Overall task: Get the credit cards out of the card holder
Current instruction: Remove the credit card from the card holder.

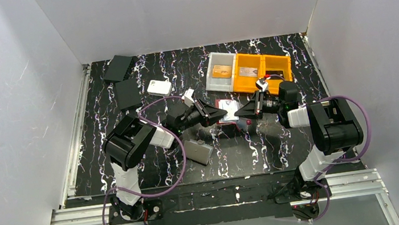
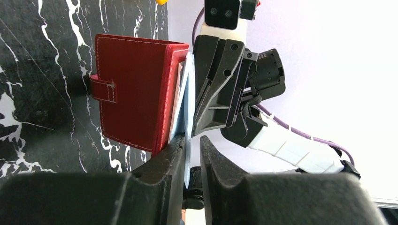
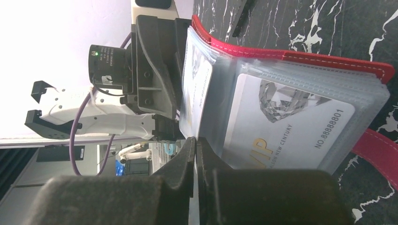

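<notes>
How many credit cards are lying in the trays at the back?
3: a flat orange-gold plastic card in the white tray, a silver-grey one in the orange tray beside it, a black one in the right orange tray. Others may be hidden.

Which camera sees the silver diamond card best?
The right wrist view: the silver card is large, its print readable through the sleeve. The top view shows only a pale speck in the card holder; the left wrist shows only its red cover.

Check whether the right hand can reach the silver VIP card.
Probably not: the right hand is shut on a raised page of the card holder; the VIP card lies sleeved beside it.
</notes>
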Robot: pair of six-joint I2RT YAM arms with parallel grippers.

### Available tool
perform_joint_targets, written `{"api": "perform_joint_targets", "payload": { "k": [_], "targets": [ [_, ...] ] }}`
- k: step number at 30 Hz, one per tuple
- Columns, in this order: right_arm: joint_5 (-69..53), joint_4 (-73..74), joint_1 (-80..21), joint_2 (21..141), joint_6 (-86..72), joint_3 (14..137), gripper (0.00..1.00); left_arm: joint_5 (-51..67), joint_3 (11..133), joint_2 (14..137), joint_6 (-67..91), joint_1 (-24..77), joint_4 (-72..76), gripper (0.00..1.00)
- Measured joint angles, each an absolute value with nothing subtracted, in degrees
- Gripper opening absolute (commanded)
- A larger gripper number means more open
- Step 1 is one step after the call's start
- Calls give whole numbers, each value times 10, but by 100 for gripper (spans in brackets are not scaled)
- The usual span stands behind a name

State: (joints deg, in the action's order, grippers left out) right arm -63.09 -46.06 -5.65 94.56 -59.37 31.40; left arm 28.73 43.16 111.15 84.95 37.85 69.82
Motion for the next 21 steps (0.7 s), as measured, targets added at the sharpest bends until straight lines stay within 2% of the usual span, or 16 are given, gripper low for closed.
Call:
{"api": "perform_joint_targets", "payload": {
  "k": [5, 8, 11, 21],
  "targets": [
    [-630, -461, -52, 948, -588, 314, 4, 288, 424, 1111, 851, 370, 707, 15],
    [-630, -461, -52, 950, -585, 314, 4, 290, 423, 1111, 851, 369, 707, 10],
    [-630, -461, -52, 950, -583, 314, 4, 291, 423, 1111, 853, 369, 707, 0],
    [-634, -454, -56, 950, -575, 314, 3, 294, 405, 1110, 851, 366, 713, 0]
  ]
}}
